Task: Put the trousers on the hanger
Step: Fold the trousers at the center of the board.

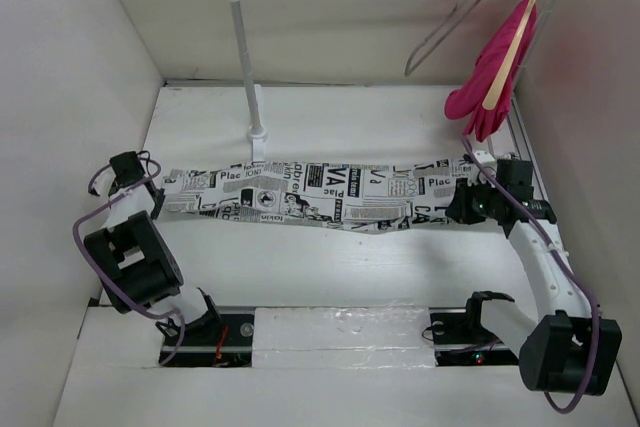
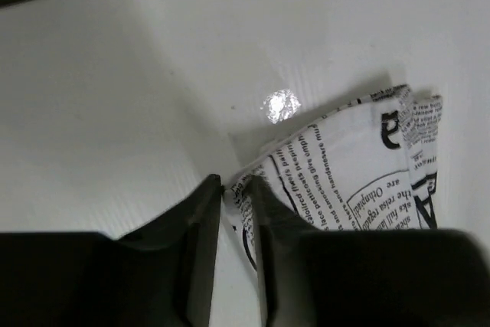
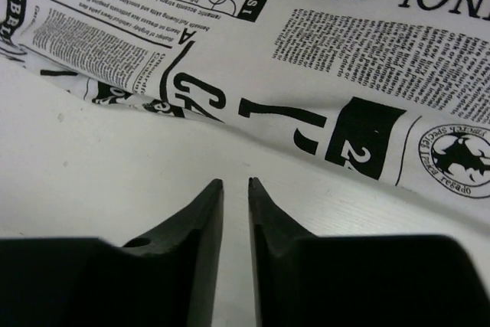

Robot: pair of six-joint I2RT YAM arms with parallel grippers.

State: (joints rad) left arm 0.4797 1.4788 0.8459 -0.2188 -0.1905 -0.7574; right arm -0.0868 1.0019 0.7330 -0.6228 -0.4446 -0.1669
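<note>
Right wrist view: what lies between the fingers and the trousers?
Only bare white table; the right gripper's fingers stop short of the trousers, as the right wrist view shows.

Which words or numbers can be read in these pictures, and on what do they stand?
"Plac": large black letters on the trousers, right wrist view and top view.
"ION": beside it on the trousers, cut by the picture's edge.
"VA": on the trousers, top view.
Small print columns on the trousers: too small to read.
</note>
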